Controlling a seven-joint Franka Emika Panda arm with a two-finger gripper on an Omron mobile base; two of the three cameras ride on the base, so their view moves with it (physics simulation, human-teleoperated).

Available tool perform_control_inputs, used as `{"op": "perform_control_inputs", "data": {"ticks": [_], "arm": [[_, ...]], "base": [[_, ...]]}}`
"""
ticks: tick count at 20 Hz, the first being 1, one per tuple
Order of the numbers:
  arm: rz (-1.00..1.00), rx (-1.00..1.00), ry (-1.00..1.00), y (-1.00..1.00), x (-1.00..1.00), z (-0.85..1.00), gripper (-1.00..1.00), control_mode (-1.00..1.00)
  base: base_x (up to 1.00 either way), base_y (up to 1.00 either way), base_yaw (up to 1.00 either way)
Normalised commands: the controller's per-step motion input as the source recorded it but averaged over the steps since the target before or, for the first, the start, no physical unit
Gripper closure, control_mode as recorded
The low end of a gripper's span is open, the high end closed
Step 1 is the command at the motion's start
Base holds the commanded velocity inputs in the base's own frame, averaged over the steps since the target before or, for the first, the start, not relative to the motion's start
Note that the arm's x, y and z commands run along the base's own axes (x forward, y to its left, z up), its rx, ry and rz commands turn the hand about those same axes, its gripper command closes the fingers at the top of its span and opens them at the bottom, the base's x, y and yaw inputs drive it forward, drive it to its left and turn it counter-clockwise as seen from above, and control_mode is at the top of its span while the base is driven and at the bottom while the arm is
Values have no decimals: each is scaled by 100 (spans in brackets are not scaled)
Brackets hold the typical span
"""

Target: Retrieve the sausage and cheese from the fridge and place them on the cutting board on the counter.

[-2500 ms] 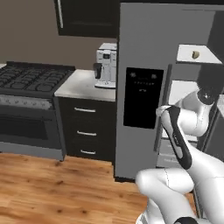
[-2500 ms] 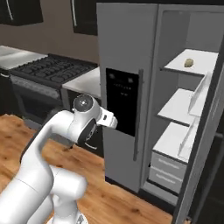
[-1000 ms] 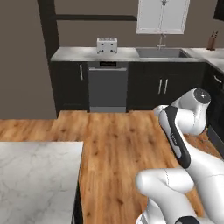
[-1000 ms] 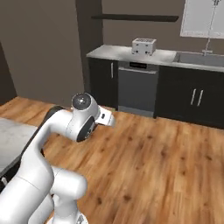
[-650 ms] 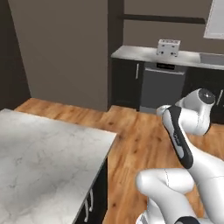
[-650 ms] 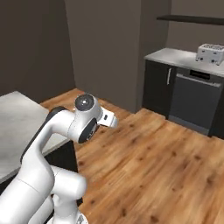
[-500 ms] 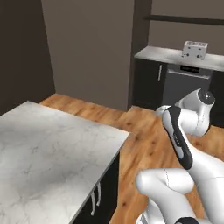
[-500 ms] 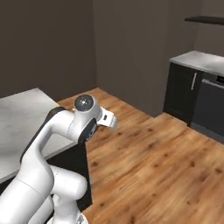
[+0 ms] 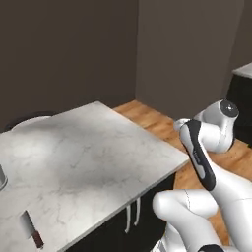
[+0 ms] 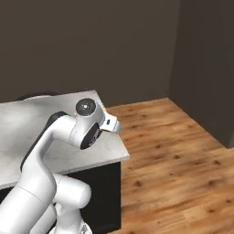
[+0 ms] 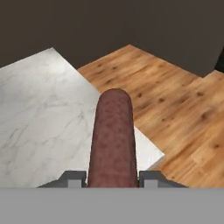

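Observation:
In the hand view the reddish-brown sausage (image 11: 111,135) stands straight up from between my fingertips. My gripper (image 11: 111,177) is shut on its lower end. Behind the sausage lies the white-grey marbled counter (image 11: 39,113), whose near corner is just beyond it. The counter (image 9: 93,157) spreads to the left of the folded arm in the left base view. In the right base view my hand (image 10: 111,124) hangs over the counter's (image 10: 27,121) right corner. The cheese, the fridge and the cutting board are out of view.
A red-handled knife (image 9: 30,229) lies near the counter's front left edge, and a grey round object (image 9: 2,177) sits at the left border. Black cabinet doors with silver handles (image 9: 132,216) are below the top. Wooden floor (image 10: 173,151) stretches right, dark walls behind.
The base has turned away from the fridge and past the kitchen units, so the whole scene has shifted to the marbled counter. The arm keeps the same folded pose.

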Motion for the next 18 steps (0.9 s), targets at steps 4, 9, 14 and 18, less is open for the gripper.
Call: {"op": "perform_control_inputs", "data": {"ticks": [4, 9, 14, 18], "arm": [[0, 0, 0, 0, 0, 0, 100, 100], [0, 0, 0, 0, 0, 0, 100, 100], [0, 0, 0, 0, 0, 0, 100, 100], [0, 0, 0, 0, 0, 0, 100, 100]], "base": [[57, -10, 54], [39, -7, 72], [16, -2, 87], [21, 17, 60]]}}
